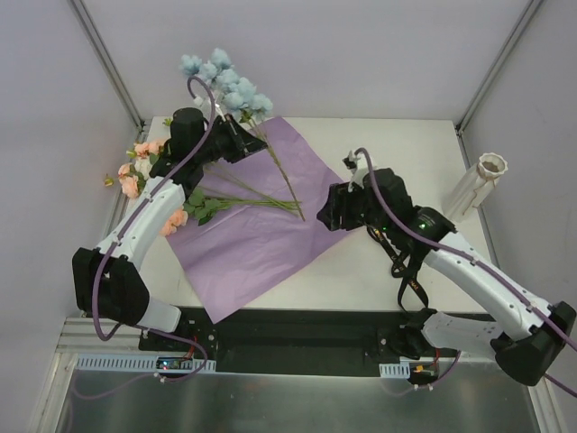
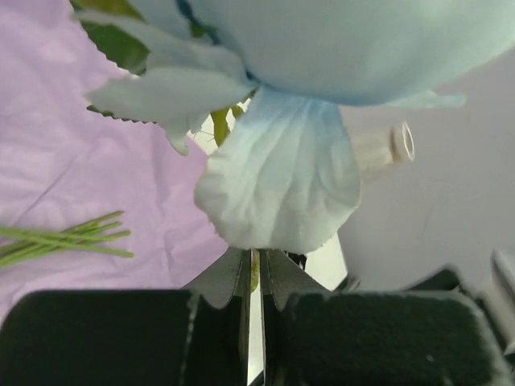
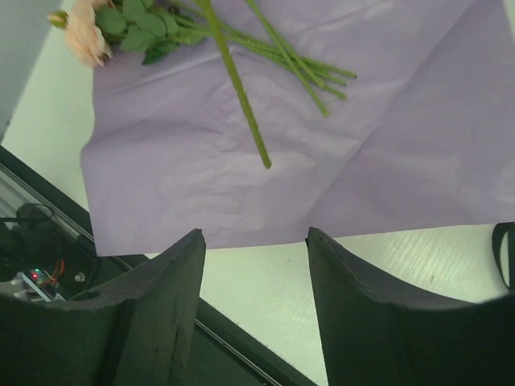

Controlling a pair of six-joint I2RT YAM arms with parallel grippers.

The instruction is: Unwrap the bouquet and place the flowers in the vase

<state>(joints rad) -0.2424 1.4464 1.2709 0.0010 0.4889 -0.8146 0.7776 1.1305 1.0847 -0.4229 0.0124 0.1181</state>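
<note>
**Stage shown: unwrapping complete, transfer to the vase not yet made.** The purple paper sheet is lying open and flat across the middle of the desk, so I am judging the unwrapping as done. What appears to be the black ribbon is lying loose at about 4 o'clock beneath my right arm. My left tool is gripping the stem of the blue flower just below the bloom, with its jaws fully closed. The fluffy head is hanging beyond the desk's far edge at 11 o'clock, and the long stem is slanting back toward the sheet's centre. I cannot tell whether its tip is touching the paper. The other flowers are lying on the sheet with their stems pointing toward the centre, and the peach roses are spilling over the 9 o'clock edge. My right tool is hovering about half open over the sheet's 4 o'clock border, holding nothing. The vase is standing, apparently upright, at 3 o'clock, well apart from every stem, and nothing is showing above its rim. I am judging that no flower is placed yet. The blue one needs carrying across the desk, and the rest are waiting to be picked up.
</note>
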